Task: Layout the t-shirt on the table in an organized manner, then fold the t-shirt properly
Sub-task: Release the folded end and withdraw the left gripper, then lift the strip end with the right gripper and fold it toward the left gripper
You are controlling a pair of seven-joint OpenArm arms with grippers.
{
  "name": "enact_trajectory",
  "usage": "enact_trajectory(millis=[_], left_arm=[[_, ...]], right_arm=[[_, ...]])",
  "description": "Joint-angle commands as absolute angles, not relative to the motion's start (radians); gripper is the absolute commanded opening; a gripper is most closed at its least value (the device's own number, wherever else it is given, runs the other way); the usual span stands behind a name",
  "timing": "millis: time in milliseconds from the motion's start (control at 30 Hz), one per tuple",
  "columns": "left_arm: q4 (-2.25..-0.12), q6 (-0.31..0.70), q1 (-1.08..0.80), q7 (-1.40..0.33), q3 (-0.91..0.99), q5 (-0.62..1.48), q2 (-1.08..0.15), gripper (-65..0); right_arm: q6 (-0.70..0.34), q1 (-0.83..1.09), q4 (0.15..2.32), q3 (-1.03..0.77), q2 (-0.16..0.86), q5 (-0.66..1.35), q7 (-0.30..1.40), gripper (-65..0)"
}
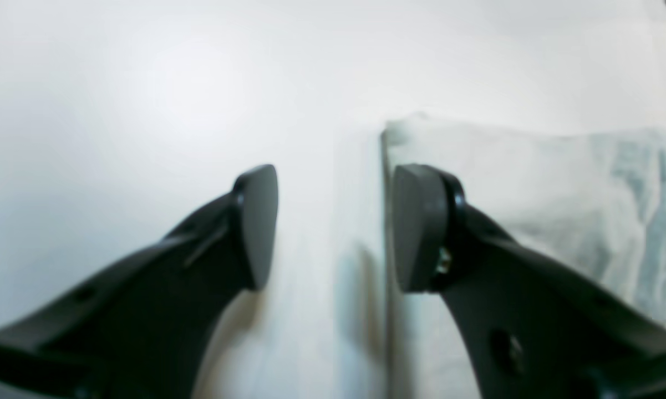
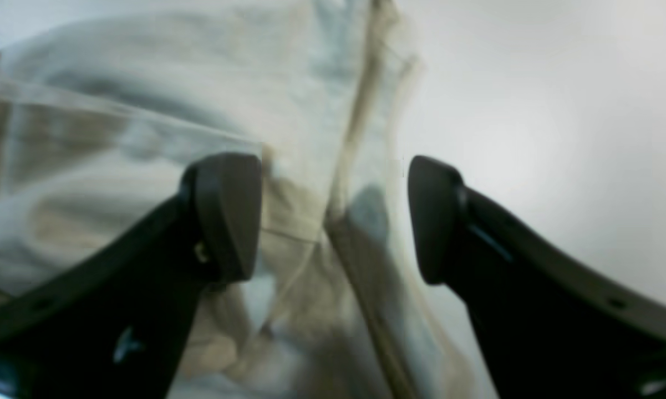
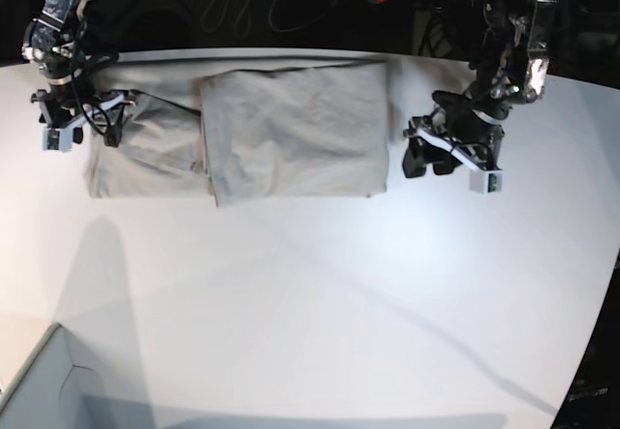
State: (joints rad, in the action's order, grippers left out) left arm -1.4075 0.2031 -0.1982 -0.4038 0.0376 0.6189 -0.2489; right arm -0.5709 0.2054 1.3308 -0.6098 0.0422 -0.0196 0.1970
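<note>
Soft matt grey-beige cloth t-shirt (image 3: 291, 129) with faint creases across the upper middle of the base view, smooth white faintly glossy table (image 3: 310, 303), matt black plastic fingers (image 1: 255, 221), pale grey box corner (image 3: 48, 381) lower left

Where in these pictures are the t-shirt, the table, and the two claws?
t-shirt (image 3: 291, 129): base view, middle of the folded-over panel.
table (image 3: 320, 303): base view, bare white top in front of the shirt.
left claw (image 1: 333, 227): left wrist view, between its open tips.
right claw (image 2: 333, 219): right wrist view, between its open tips, above cloth.
</note>
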Motion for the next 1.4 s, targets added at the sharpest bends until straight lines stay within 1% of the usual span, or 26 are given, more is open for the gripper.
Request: enact_trajectory(millis=[0,200,333,367,433,467,567,633,667,800,933,1000,1167,1267,1367], left_arm=[[-1.417,0.213,-0.189,-0.384,0.041,0.628,-0.255,-32.7],[-1.415,0.213,-0.163,-0.387,0.036,0.628,-0.249,-32.7],[-1.357,0.213,-0.137,-0.387,0.036,0.628,-0.234,-32.7],[-1.340,0.213,-0.133,-0.387,0.039,0.628,-0.228,-32.7],[-1.313,0.213,-0.125,-0.387,0.036,0.628,-0.228,-32.7],[-1.305,0.213,-0.119,-0.387,0.033,0.628,-0.228,-32.7],[-1.294,0.213,-0.113,-0.387,0.033,0.628,-0.225,-32.7],[-1.291,0.213,-0.113,-0.387,0.036,0.628,-0.222,-32.7],[-1.291,0.213,-0.113,-0.387,0.035,0.628,-0.222,-32.7],[-1.290,0.213,-0.104,-0.387,0.033,0.627,-0.220,-32.7],[-1.268,0.213,-0.091,-0.389,0.033,0.627,-0.205,-32.7],[-1.250,0.213,-0.071,-0.389,0.031,0.624,-0.194,-32.7],[-1.211,0.213,-0.056,-0.389,0.031,0.625,-0.185,-32.7],[-1.211,0.213,-0.056,-0.389,0.031,0.618,-0.174,-32.7],[-1.211,0.213,-0.054,-0.389,0.031,0.618,-0.174,-32.7]], right_arm=[[-0.581,0.193,1.330,-0.621,0.059,-0.007,0.179,-23.1],[-0.582,0.177,1.250,-0.627,0.064,-0.007,0.179,-23.3],[-0.585,0.179,1.242,-0.624,0.059,-0.007,0.179,-23.9],[-0.587,0.180,1.242,-0.624,0.059,-0.007,0.179,-24.8],[-0.587,0.180,1.241,-0.624,0.058,-0.007,0.179,-29.6],[-0.587,0.180,1.241,-0.622,0.058,-0.007,0.179,-33.6],[-0.587,0.182,1.241,-0.590,0.059,-0.007,0.179,-49.6],[-0.587,0.182,1.241,-0.575,0.061,-0.007,0.179,-62.2],[-0.587,0.182,1.241,-0.573,0.061,-0.007,0.179,-65.0],[-0.596,0.183,1.251,-0.559,0.059,-0.005,0.179,-65.0],[-0.671,0.185,1.320,-0.568,0.053,-0.002,0.179,-65.0],[-0.698,0.203,1.380,-0.568,0.031,-0.002,0.179,-65.0],[-0.698,0.248,1.550,-0.561,-0.018,-0.002,0.179,-65.0],[-0.698,0.271,1.641,-0.553,-0.065,-0.005,0.179,-65.0],[-0.698,0.311,1.730,-0.503,-0.085,-0.005,0.179,-65.0]])
